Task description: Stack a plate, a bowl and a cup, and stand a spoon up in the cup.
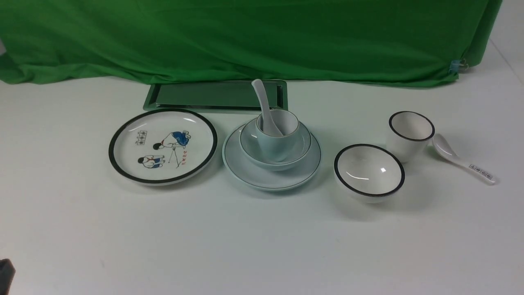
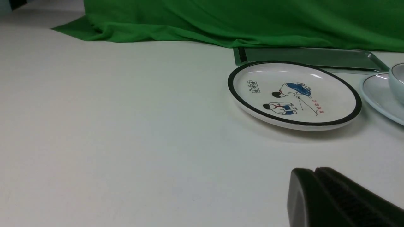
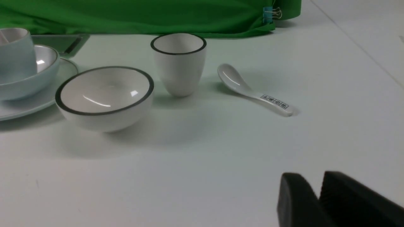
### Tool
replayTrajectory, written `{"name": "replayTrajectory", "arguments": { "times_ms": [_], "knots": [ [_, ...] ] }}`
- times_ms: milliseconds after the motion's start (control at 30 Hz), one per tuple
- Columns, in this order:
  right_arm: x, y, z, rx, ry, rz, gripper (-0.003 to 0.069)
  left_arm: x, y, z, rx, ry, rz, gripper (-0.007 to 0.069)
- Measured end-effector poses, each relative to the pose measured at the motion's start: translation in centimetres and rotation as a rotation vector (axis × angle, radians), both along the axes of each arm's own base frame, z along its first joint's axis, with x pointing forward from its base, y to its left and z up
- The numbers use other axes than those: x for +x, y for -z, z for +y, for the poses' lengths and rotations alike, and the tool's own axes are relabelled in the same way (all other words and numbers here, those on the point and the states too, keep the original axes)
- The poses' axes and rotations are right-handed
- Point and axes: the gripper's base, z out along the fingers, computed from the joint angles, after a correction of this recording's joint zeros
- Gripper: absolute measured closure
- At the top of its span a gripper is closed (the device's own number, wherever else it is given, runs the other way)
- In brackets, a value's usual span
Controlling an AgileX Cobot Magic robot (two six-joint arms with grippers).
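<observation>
The pale blue plate [image 1: 245,169] lies mid-table with the shallow pale bowl [image 1: 249,141] on it. The pale blue cup [image 1: 282,144] stands in the bowl. The plain white spoon [image 1: 262,98] leans in the cup, handle up and tilted left. In the right wrist view the cup [image 3: 15,53], bowl [image 3: 45,71] and plate [image 3: 31,104] show at the edge. My left gripper [image 2: 315,170] is shut with nothing in it, well above bare table near the cartoon plate. My right gripper [image 3: 317,177] hangs over bare table with a narrow gap between its fingers, holding nothing.
A black-rimmed cartoon plate [image 1: 163,145] lies left of the stack. To its right are a black-rimmed white bowl [image 1: 369,171], a black-rimmed white cup [image 1: 410,133] and a printed spoon [image 1: 462,163]. A metal tray [image 1: 213,96] and green cloth [image 1: 245,37] are behind.
</observation>
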Motion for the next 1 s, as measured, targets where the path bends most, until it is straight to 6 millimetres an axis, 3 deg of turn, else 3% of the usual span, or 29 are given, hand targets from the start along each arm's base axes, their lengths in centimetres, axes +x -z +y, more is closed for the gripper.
{"name": "replayTrajectory", "arguments": {
  "times_ms": [1000],
  "knots": [
    [0.0, 0.0, 0.0, 0.0, 0.0, 0.0, 0.0431, -0.02, -0.03, 0.3, 0.052, -0.039, 0.001, 0.0655]
  ]
}}
